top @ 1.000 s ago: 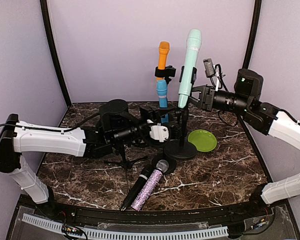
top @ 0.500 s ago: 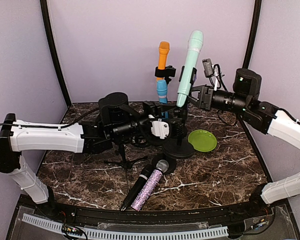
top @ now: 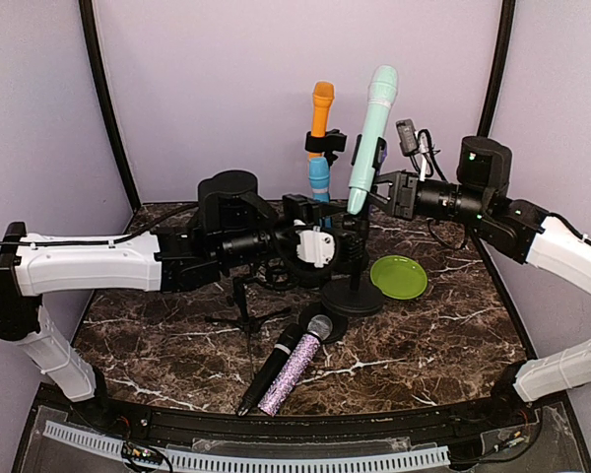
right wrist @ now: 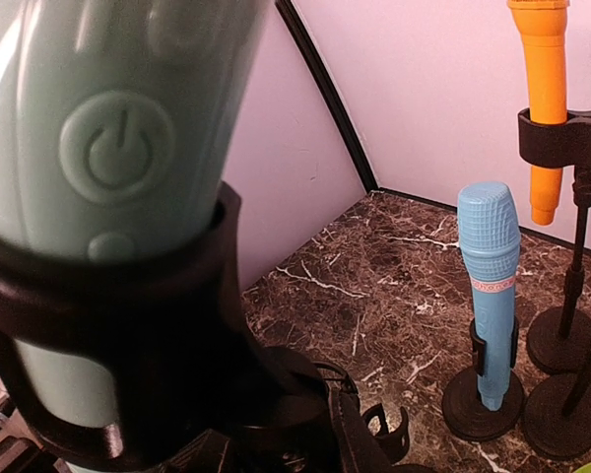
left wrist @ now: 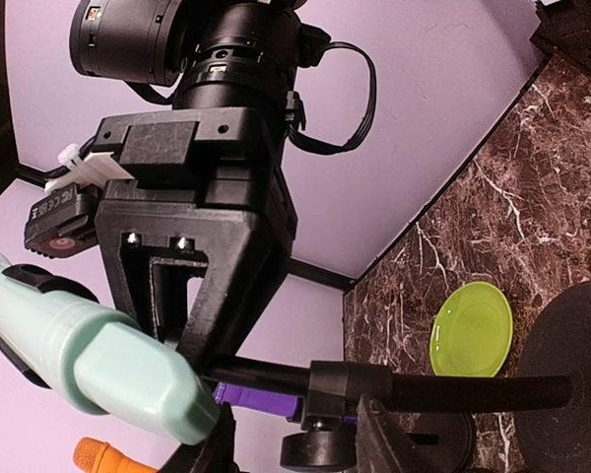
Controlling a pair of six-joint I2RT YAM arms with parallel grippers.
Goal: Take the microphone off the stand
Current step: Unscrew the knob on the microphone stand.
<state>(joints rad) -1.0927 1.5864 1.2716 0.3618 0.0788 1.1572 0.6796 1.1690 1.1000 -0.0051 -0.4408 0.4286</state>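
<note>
A mint green microphone (top: 372,118) (right wrist: 108,128) sits tilted in the black clip (right wrist: 128,325) of a round-based stand (top: 353,296). My right gripper (top: 372,195) (right wrist: 286,448) is shut on the top of the stand's pole, by the clip. From the left, my left gripper (top: 347,246) (left wrist: 300,434) reaches the stand's pole (left wrist: 473,392). Its jaws are partly open around the collar and knob halfway up the pole.
Behind the stand are an orange microphone (top: 320,103) and a blue one (top: 318,182), each on its own stand. A green plate (top: 398,276) lies to the right. A black microphone (top: 276,360) and a glittery purple one (top: 295,370) lie in front, beside a small tripod (top: 241,315).
My left gripper moved up slightly at the stand's pole. My right arm shifted slightly left, and the mint microphone tilted a little with it.
</note>
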